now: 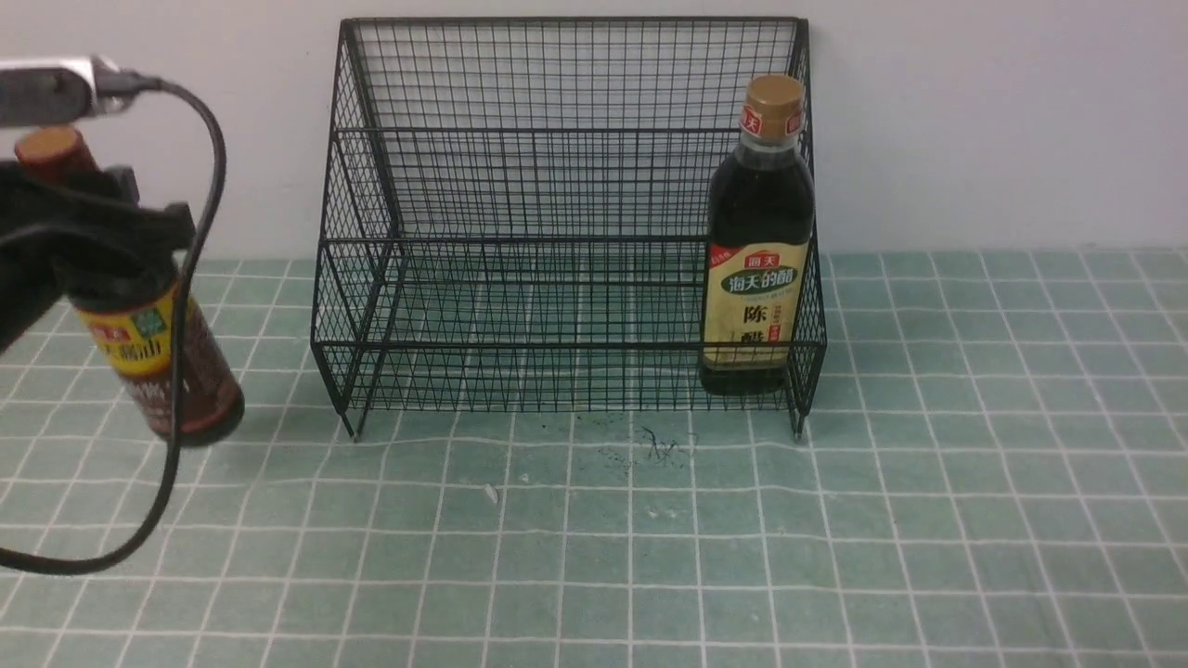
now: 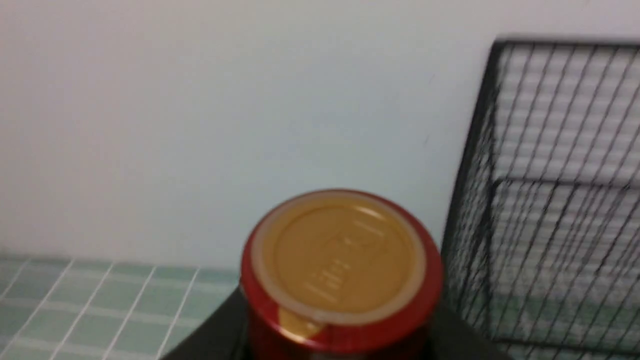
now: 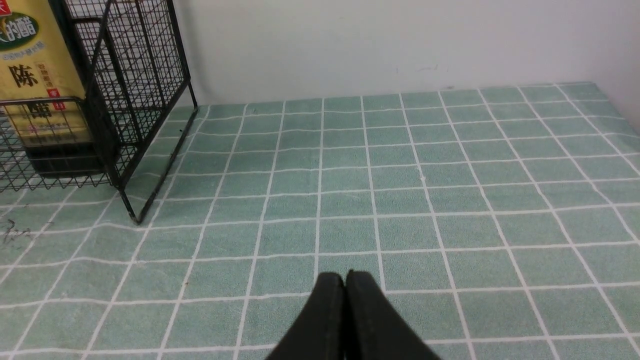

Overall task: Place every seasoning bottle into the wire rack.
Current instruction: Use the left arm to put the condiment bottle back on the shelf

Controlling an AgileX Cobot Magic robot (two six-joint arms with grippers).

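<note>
My left gripper [image 1: 102, 237] clamps the red-capped bottle [image 1: 135, 348], hiding its neck; my right gripper [image 3: 345, 282] is pinched together, empty, only its tips in view.

Pale green squares with white grid lines all over the worktop [image 1: 928, 520]. Black mesh on the wire rack [image 1: 566, 186]. Right of frame: broad bottle [image 1: 759, 241], near-black liquid, tan cap, cream-yellow label with green banner. Far left: slim bottle [image 1: 139, 353], reddish-brown, yellow label, red cap with golden top. Black on the right tool [image 3: 345, 276] too. Off-white wall [image 1: 1002, 121].
</note>
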